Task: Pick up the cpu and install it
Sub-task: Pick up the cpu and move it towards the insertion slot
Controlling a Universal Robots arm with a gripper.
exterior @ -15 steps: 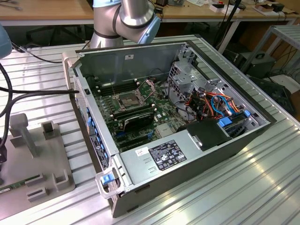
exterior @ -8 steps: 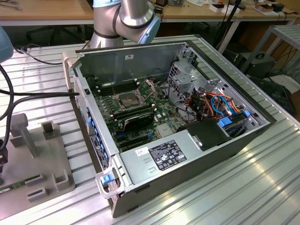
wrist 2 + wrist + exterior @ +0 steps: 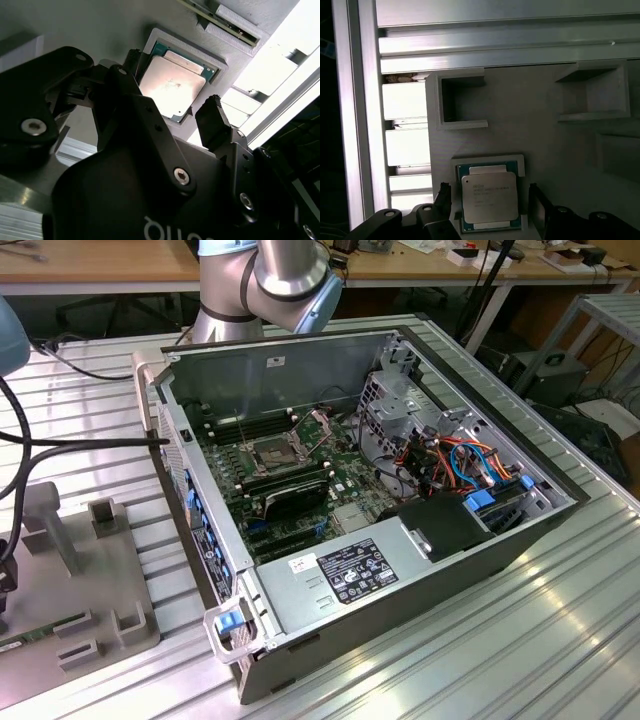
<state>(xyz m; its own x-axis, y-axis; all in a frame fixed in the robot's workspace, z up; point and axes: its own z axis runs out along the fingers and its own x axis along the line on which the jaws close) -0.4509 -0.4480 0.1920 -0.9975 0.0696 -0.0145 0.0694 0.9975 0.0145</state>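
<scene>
Second wrist view, nearest first: the black two-fingered gripper (image 3: 172, 82) stands partly open, and its dark fingers (image 3: 215, 120) are set to either side of the flat, nearly square cpu (image 3: 172, 90) with its dull silver-grey metal lid on a green board. The chip lies straight ahead of the claw, centred in the gap between the tips. In the first wrist view the gripper (image 3: 490, 194) frames it the same way: one of the fingers (image 3: 443, 197) is just beside one edge, its mate just beside the opposite edge, and neither appears to touch. The line between the tips seems to cross the chip's slightly shorter span, with its sides square to them. How far the tips have dropped towards the chip I cannot tell.

The cpu (image 3: 490, 197) sits flat in a shallow framed recess of a matt grey moulded holder (image 3: 520, 115), which rests on the ribbed aluminium table (image 3: 405, 145).

Farther off, in the exterior view, the open grey metal computer case (image 3: 400, 490) lies on its side, its dark square socket (image 3: 272, 453) exposed, well apart from the holder (image 3: 90, 570).
</scene>
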